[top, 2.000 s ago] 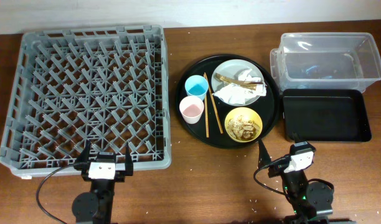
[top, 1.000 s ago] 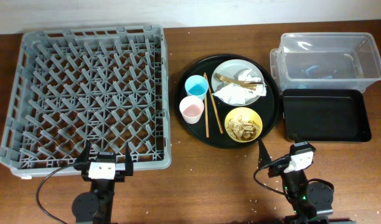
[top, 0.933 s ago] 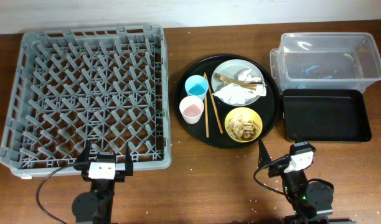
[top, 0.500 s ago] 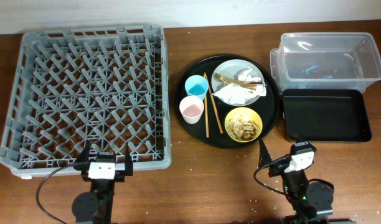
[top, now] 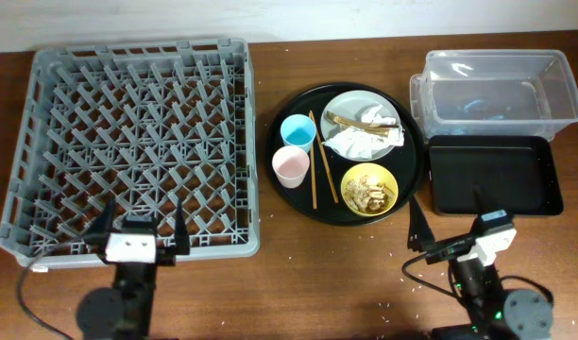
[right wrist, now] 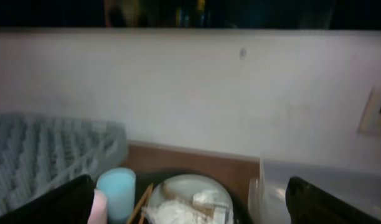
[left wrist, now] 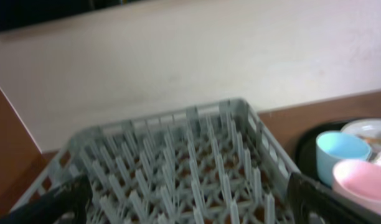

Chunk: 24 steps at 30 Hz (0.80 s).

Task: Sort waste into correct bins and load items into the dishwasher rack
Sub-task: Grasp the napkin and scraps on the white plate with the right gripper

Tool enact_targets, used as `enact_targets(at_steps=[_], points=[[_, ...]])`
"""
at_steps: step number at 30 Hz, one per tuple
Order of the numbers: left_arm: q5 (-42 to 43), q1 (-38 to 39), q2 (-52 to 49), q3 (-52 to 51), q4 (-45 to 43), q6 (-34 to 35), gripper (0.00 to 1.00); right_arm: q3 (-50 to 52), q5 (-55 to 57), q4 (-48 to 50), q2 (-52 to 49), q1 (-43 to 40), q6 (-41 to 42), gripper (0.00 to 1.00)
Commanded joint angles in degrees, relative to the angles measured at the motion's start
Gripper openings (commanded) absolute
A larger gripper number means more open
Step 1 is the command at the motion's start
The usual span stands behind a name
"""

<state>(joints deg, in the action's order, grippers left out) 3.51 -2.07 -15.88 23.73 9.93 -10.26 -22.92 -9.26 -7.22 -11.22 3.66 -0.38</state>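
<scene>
Yellow bowl [top: 369, 188], five o'clock on the round tray [top: 294, 198], could be tipped if its rim is clipped; left gripper [top: 141, 225] and right gripper [top: 446, 215] are spread wide, empty.

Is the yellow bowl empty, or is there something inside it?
Not empty. The overhead view shows beige food scraps heaped inside the yellow bowl.
</scene>
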Motion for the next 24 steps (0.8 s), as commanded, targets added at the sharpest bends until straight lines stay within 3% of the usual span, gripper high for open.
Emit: enact_targets(at_steps=[1,6,9,13,20,24], points=[[1.88,-0.35,-9.09,12.13,3.34,0.52,0.99,-10.88,-2.14,-4.61,-9.92,-0.42,-4.33,0.98],[1.88,-0.35,-26.93,30.69,18.45,0.52,1.00,-32.57,-2.14,-19.52,-33.05,-0.42,-6.95,0.98],[1.86,-0.35,-39.67,44.26,29.62,0.50,0.99,-49.57,-2.16,-33.20,-51.32,-0.33,-6.93,0.98],[1.88,-0.35,-51.80,56.08,39.32,0.50,0.99,-64.54,-2.12,-41.75,-67.93,-0.33,-10.19,0.99],[1.66,-0.35,-63.34,57.05,39.06,0.50,0.99,-66.40,-15.85,-35.65,-83.17,-0.31,-9.57,0.98],[1.66,-0.35,-68.78,57.05,39.06,0.50,0.99,-66.40,-12.17,-33.14,-90.23,0.00,7.85,1.00]])
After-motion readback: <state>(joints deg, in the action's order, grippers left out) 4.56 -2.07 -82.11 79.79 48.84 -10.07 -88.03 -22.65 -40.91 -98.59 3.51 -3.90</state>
